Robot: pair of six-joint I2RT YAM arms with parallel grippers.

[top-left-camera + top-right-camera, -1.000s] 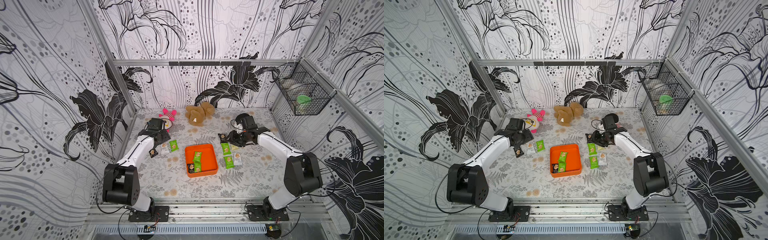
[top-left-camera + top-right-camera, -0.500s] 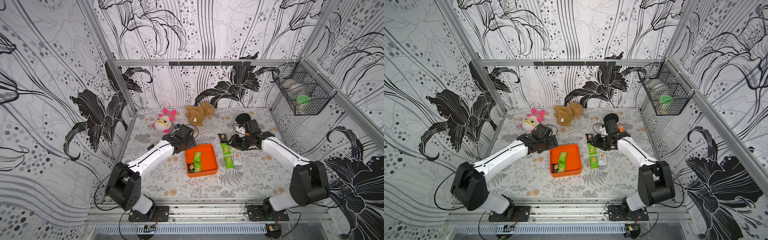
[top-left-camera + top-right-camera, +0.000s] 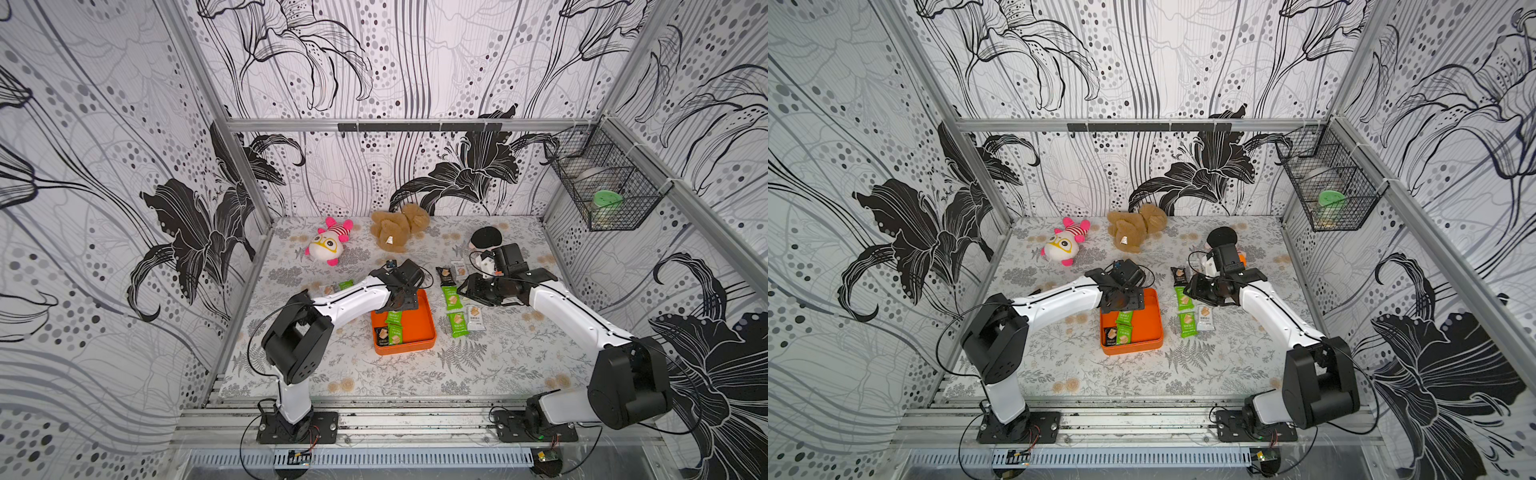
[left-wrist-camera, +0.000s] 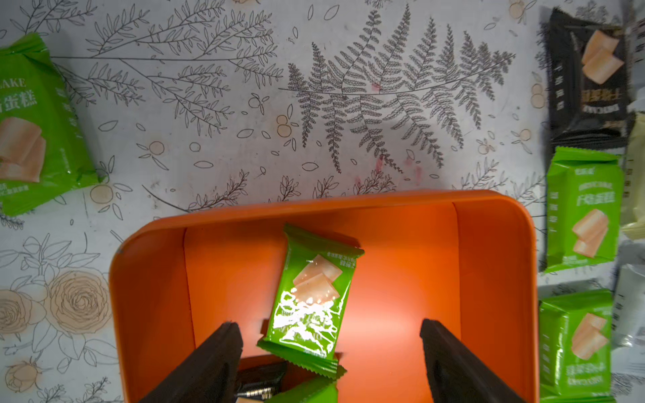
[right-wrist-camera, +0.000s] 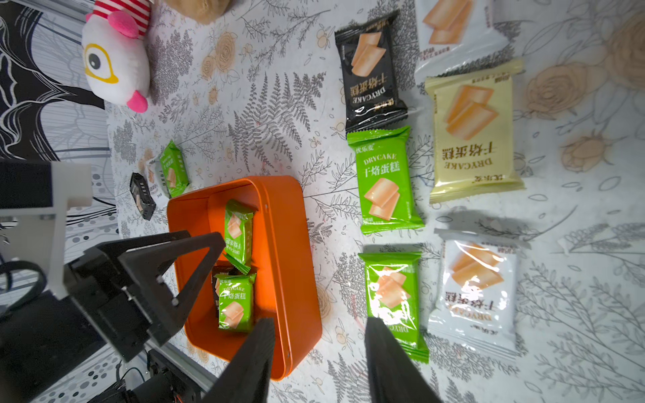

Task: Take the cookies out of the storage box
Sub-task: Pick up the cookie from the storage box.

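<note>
The orange storage box [image 3: 420, 325] [image 3: 1149, 320] lies mid-table. In it are two green cookies [image 3: 393, 318] [image 3: 395, 335] and a black one [image 3: 381, 333]. My left gripper [image 3: 398, 306] [image 4: 330, 326] hangs open over the box's far half, its fingers either side of a green packet [image 4: 316, 289] without touching it. My right gripper [image 3: 464, 291] [image 5: 320, 321] hovers open and empty just right of the box, above a green packet [image 5: 392, 296] on the table. More cookies lie right of the box [image 3: 451, 297] [image 3: 474, 319] [image 3: 445, 274] and left of it [image 3: 345, 285].
A pink-and-white plush [image 3: 328, 245] and a brown plush bear [image 3: 397, 226] lie at the back of the table. A black round object [image 3: 484, 237] sits behind the right arm. A wire basket [image 3: 606, 195] hangs on the right wall.
My left arm has swung right from the packets at the left to above the box, and its jaws have opened wider. My right gripper has shifted slightly nearer the front.
</note>
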